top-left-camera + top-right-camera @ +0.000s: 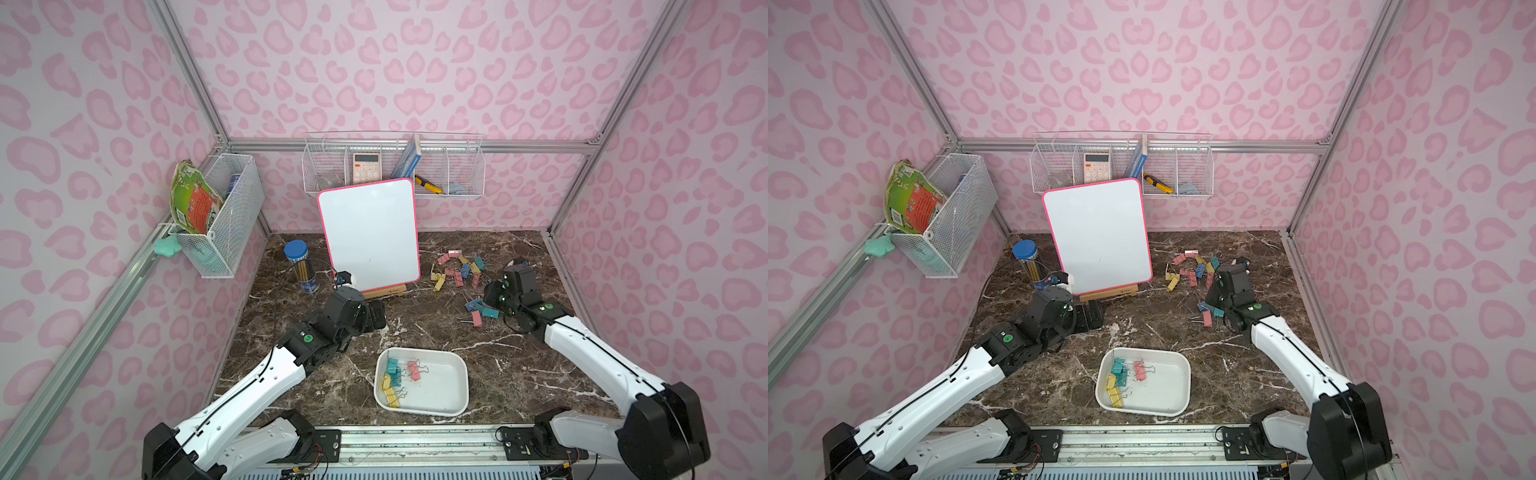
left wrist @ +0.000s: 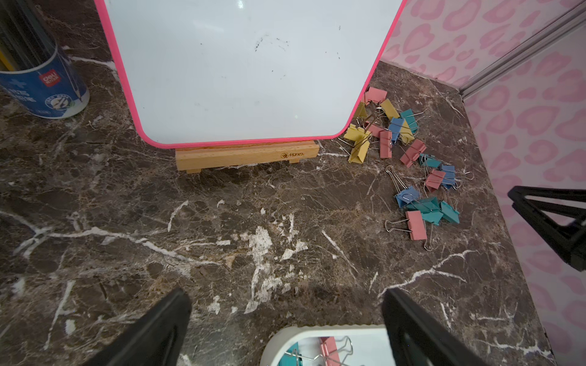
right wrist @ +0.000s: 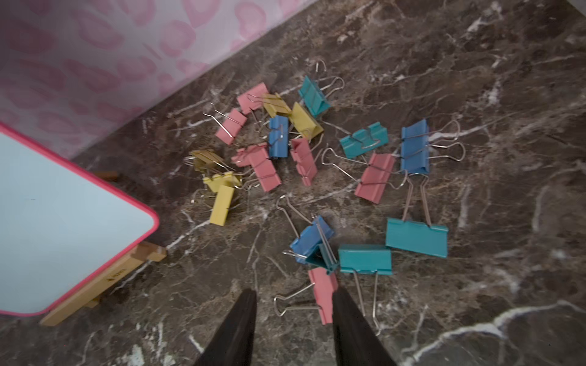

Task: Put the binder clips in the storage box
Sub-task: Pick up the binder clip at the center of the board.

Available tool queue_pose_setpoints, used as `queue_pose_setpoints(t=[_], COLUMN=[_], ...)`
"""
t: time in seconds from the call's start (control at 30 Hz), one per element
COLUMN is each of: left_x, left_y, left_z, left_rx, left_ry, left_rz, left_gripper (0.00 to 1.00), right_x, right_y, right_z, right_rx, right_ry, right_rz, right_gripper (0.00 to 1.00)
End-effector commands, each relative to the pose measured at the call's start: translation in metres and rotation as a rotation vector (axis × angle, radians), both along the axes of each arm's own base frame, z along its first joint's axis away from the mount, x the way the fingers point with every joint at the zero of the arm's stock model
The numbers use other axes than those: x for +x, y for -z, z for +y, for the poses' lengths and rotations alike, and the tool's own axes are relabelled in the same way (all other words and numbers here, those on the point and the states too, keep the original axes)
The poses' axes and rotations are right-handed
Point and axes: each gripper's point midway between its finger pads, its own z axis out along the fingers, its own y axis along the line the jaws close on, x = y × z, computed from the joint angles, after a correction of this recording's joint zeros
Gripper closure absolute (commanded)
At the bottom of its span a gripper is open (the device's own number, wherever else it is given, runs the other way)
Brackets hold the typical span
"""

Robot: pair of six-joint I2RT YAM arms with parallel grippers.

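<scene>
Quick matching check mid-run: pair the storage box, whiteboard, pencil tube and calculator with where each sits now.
1. shallow white plastic storage box
2. pink-framed whiteboard
3. clear pencil tube with blue lid
4. cream calculator

A. in the white wire basket on the back wall
B. near side of the marble table, holding pastel binder clips
C. propped on a wooden stand
D. standing left of the whiteboard

Pairs: 1-B, 2-C, 3-D, 4-A

White-shelled arms (image 1: 249,386) with black joints (image 1: 328,320) (green dots (image 1: 308,337) on top), black cables (image 1: 272,332).
</scene>
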Motion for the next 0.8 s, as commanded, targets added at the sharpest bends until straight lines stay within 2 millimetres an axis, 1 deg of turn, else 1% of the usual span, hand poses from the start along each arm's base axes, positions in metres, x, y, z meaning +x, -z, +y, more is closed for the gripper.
queue_pose_setpoints(t=[0.0,0.07,0.13,0.23,0.33,0.43,0.53,0.67,0.77], left_x=[0.001,0.000,0.000,0.001,0.001,0.001,0.001,0.001,0.001], left_y=[-0.007,-0.006,-0.005,-0.004,-0.003,0.001,0.004,0.007,0.006], left_z=[-0.006,-0.007,-0.008,-0.010,-0.011,-0.012,-0.013,-0.013,-0.013], left_rx=[-0.014,-0.016,-0.015,-0.011,-0.001,0.005,0.005,0.003,0.008], left_ry=[0.031,0.039,0.046,0.053,0.060,0.067,0.068,0.068,0.070], left_rz=[-0.017,-0.013,-0.009,-0.003,0.002,0.011,0.020,0.022,0.022], left_gripper=[0.01,0.01,0.01,0.01,0.01,0.01,0.01,0.01,0.01], right_x=[0.004,0.009,0.015,0.022,0.022,0.020,0.018,0.018,0.018], right_y=[0.028,0.042,0.050,0.054,0.069,0.082,0.087,0.092,0.098], right_z=[-0.010,-0.014,-0.009,-0.001,0.001,0.003,0.004,0.007,0.009], right_rx=[-0.077,-0.053,0.054,0.162,0.214,0.242,0.263,0.267,0.264], right_ry=[-0.037,0.012,0.049,0.108,0.178,0.205,0.214,0.197,0.188], right_rz=[0.133,0.165,0.170,0.170,0.236,0.269,0.271,0.281,0.296], right_gripper=[0.43,0.35,0.30,0.28,0.31,0.31,0.31,0.40,0.44])
